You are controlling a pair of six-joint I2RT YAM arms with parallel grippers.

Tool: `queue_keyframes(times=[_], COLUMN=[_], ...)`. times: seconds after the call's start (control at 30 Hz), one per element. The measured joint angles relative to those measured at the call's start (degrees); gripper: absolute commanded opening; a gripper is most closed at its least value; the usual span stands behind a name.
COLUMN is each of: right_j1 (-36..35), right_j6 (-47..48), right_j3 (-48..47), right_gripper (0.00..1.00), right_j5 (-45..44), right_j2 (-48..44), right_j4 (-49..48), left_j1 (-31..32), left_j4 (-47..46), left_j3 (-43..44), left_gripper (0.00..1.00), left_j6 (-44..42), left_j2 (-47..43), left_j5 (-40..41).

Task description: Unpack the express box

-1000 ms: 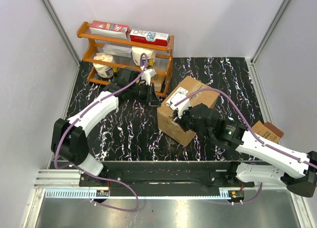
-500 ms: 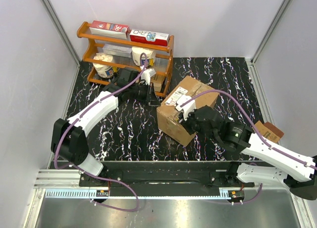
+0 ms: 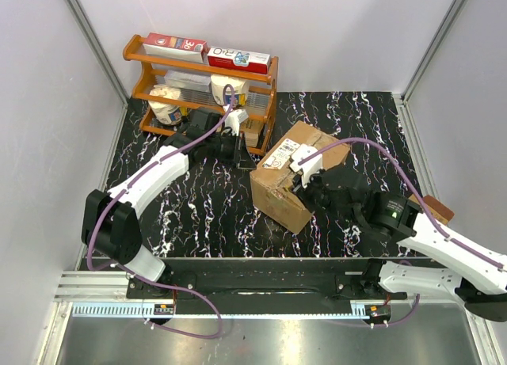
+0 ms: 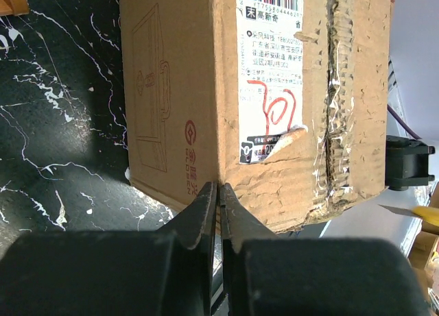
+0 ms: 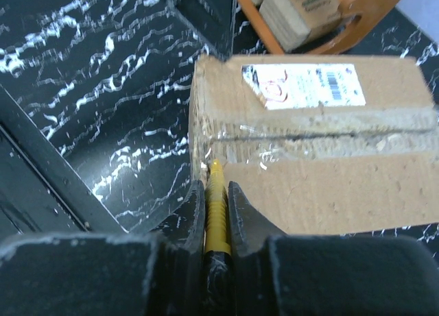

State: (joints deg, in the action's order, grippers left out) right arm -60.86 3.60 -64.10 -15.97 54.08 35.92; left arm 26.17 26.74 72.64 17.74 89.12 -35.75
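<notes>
On the dark marbled desk (image 3: 206,207) we see the express box (image 3: 295,175) resting with its taped seam (image 5: 322,141) facing up and closed. An orange rack (image 3: 273,96) stands just beyond its far left corner.

At the box's left corner our left tool (image 4: 219,189) has its fingers drawn together to a thin slit with nothing between them. It sits against, or just short of, the cardboard edge below the white label (image 4: 271,69); the wrist view is too close for us to say which. We judge it is placed there as a stop, so the box does not slide or turn when pushed from the other side.

At one end of the box's seam our right tool (image 5: 216,186) is clamped on a yellow cutter (image 5: 216,213), whose tip is in the air, clear of the cardboard, near where the tape line begins. Holding the cutter lengthwise along the fingers lines it up with the seam, so a straight pull along the box would carry it through the tape.

We read the step in hand as starting the cut. The flaps are not yet parted and nothing is out, so the task is early. The next move calls for a shallow, steady draw along the seam, with the tip kept in the groove. The risk is the tip skidding off the ragged tape, or the box swinging away from the left tool.
</notes>
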Motion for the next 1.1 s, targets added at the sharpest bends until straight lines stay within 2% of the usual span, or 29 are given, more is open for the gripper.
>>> queue_keyframes(times=[0.2,0.5,1.1], right_j1=[0.0,0.0,0.0], right_j6=[1.8,4.1,4.0], right_j3=[-5.0,-4.1,0.0], right_gripper=[0.00,0.00,0.00], right_j5=[0.2,0.7,0.6], right_j2=[3.0,11.1,11.6], right_j4=[-5.0,-9.7,-10.9], left_j1=[0.0,0.0,0.0], left_j4=[0.0,0.0,0.0], left_j3=[0.0,0.0,0.0], left_gripper=[0.00,0.00,0.00], left_j6=[0.0,0.0,0.0], left_j2=[0.0,0.0,0.0], left_j5=[0.0,0.0,0.0])
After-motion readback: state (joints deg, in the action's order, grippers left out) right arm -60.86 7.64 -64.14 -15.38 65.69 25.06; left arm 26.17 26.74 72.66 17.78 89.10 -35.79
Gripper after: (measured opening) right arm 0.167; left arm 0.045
